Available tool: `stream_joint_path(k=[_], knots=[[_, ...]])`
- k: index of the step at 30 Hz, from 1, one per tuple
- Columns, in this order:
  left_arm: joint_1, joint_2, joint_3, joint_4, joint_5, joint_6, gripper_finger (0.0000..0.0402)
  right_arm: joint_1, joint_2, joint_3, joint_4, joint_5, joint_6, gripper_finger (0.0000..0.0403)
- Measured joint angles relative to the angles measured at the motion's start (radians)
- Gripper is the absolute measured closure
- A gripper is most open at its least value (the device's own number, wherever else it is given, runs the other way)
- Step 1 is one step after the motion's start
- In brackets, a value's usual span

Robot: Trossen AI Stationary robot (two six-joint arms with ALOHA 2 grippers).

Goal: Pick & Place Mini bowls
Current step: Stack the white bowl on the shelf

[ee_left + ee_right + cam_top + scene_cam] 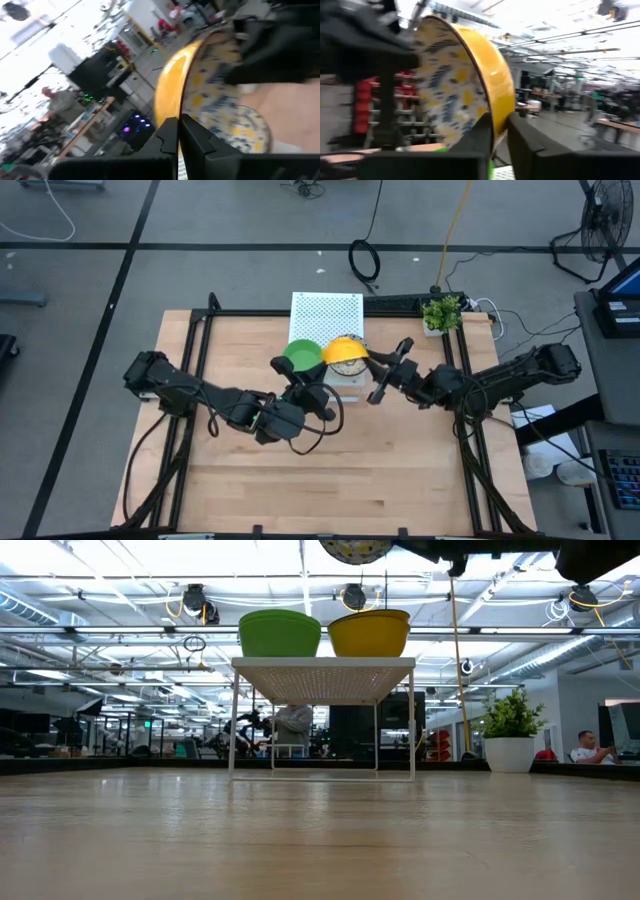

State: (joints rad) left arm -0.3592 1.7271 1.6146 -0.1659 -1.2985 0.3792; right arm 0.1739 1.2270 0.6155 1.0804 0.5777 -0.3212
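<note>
I am gripping the rim of a floral bowl (465, 80) with my right gripper (500, 135), fingers narrowed on it, holding it tilted just above the white perforated box (326, 315). My left gripper (179, 137) is pinching the same rim. On the box, a green bowl (279, 633) and a yellow bowl (369, 633) are sitting side by side.

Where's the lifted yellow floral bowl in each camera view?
High view: yellow floral bowl mid-table, over the white box.
Low view: top edge, centre, cut off.
Left wrist view: centre, rim in the left tool.
Right wrist view: centre, rim in the right tool.
Shared landmark: green bowl on the box, high and low views.
</note>
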Motion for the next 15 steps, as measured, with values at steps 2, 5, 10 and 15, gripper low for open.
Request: stream_joint_path(k=[2, 5, 10, 15], knots=[[0.001, 0.0, 0.0, -0.005, 0.041, -0.012, 0.0393, -0.001, -0.001, 0.0, 0.004, 0.023, -0.03, 0.0389], [0.0, 0.0, 0.0, -0.012, 0.114, -0.035, 0.0381, 0.001, -0.002, 0.0, 0.007, 0.052, -0.07, 0.0395], [-0.011, 0.0, -0.001, -0.014, 0.201, -0.056, 0.0383, 0.001, -0.002, 0.0, 0.001, 0.043, -0.084, 0.0401], [-0.022, 0.0, -0.001, -0.013, 0.226, -0.076, 0.0391, 0.002, -0.002, 0.0, -0.005, 0.029, -0.086, 0.0402]])
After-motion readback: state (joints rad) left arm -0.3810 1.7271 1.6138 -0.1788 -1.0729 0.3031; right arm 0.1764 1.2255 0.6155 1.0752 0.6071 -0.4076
